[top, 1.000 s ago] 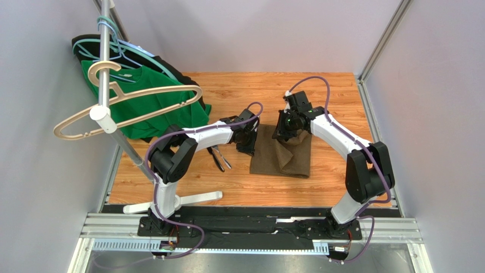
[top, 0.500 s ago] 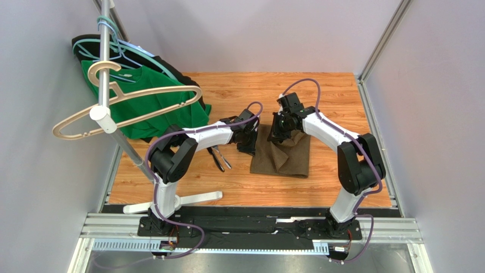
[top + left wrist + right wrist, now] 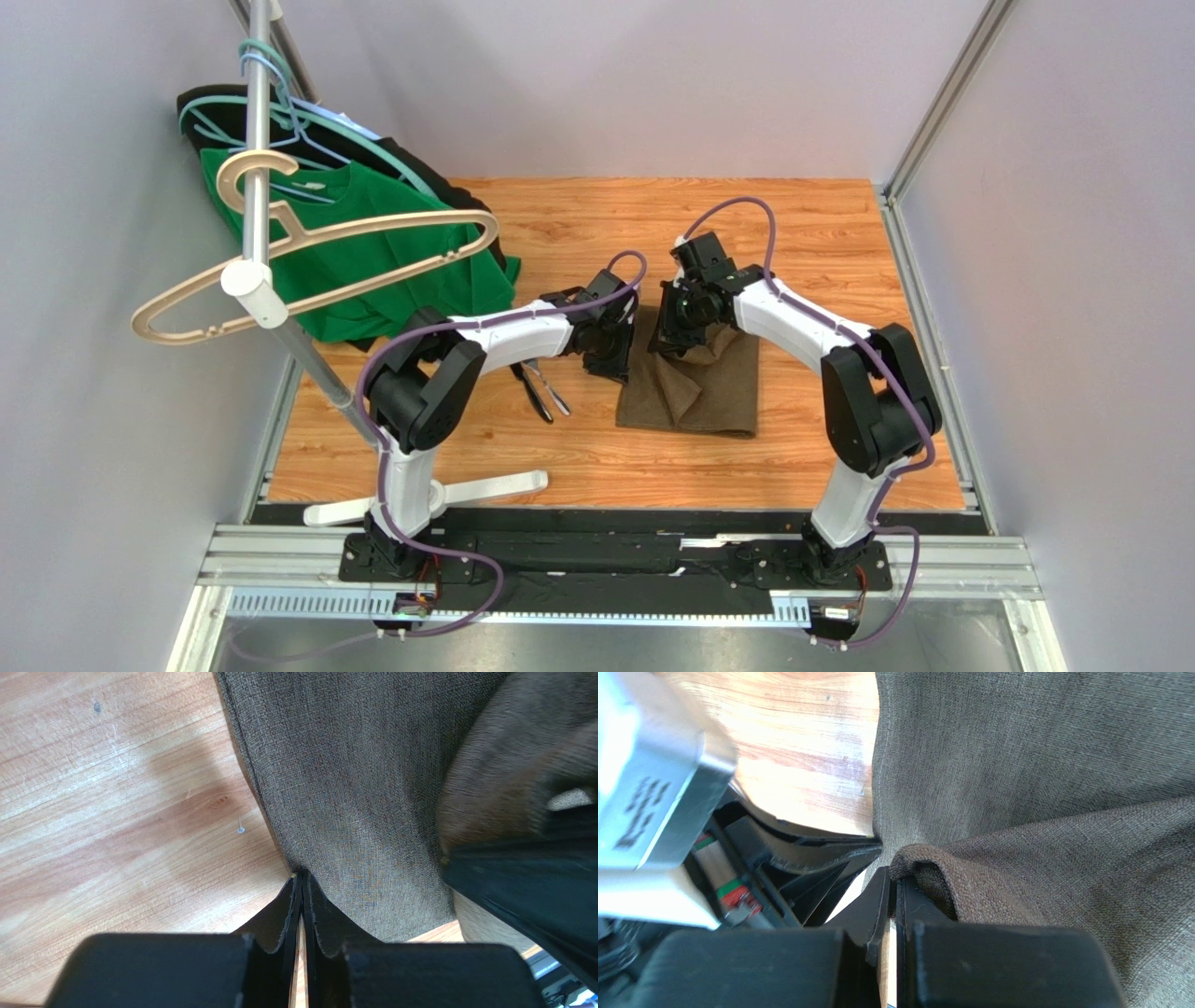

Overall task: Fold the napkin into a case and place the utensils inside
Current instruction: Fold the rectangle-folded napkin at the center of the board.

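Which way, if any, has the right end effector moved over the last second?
Yes. Shut on the napkin, the right end effector has moved left, away from the right edge of the table and toward the left end effector.

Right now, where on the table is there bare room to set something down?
The table is bare in the near strip in front of the napkin and in the far strip behind it. It is crowded to the napkin's left: utensils, green shirt.
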Available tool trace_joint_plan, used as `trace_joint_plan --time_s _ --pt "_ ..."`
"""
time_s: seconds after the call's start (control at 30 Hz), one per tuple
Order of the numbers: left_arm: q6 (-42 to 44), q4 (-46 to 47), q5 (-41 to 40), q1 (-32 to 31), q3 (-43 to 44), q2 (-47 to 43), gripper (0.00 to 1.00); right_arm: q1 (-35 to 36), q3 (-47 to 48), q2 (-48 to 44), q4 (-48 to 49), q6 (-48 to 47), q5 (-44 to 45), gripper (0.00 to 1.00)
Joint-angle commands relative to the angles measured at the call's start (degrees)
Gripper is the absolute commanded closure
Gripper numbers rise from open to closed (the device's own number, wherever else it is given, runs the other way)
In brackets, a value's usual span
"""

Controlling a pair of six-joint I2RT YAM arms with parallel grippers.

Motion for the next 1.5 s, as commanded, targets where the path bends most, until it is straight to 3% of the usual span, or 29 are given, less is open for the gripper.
trace_joint_plan --time_s 0.0,0.83,0.87,0.93,0.97,1.07,1.27,1.47 --pt "0.21 -1.54 -1.09 -0.24 -1.76 -1.32 0.91 0.44 2.96 1.64 2.76 0.79 -0.33 1.0" --pt "-0.22 -0.92 -1.18 -0.24 -3.52 -2.81 0.91 1.05 5.94 8.14 4.87 1.49 -1.65 0.99" --pt "-0.14 -0.84 -1.27 -0.24 -3.78 -2.9 0.91 1.05 6.21 8.32 4.87 1.49 -2.08 0.97" --pt "-0.05 -0.83 -1.27 -0.24 -4.13 -3.86 0.89 0.88 7.09 8.68 4.53 0.27 -3.58 0.82" --pt "0.12 -0.83 -1.27 -0.24 -4.66 -4.39 0.88 0.79 7.53 7.98 4.09 -0.26 -4.54 0.68" --pt "0.83 -0.31 -1.36 -0.24 -6.59 -8.52 0.81 -0.17 7.27 4.13 2.6 -1.84 -7.18 0.51" --pt "1.62 0.04 1.0 -0.32 -8.36 -14.94 0.74 -3.43 8.41 -5.11 -4.7 -6.14 -7.73 0.4" --pt "5.83 1.63 4.27 -0.94 -6.6 -16.96 0.68 -5.89 1.58 -16.0 -8.84 -8.08 -1.75 0.39"
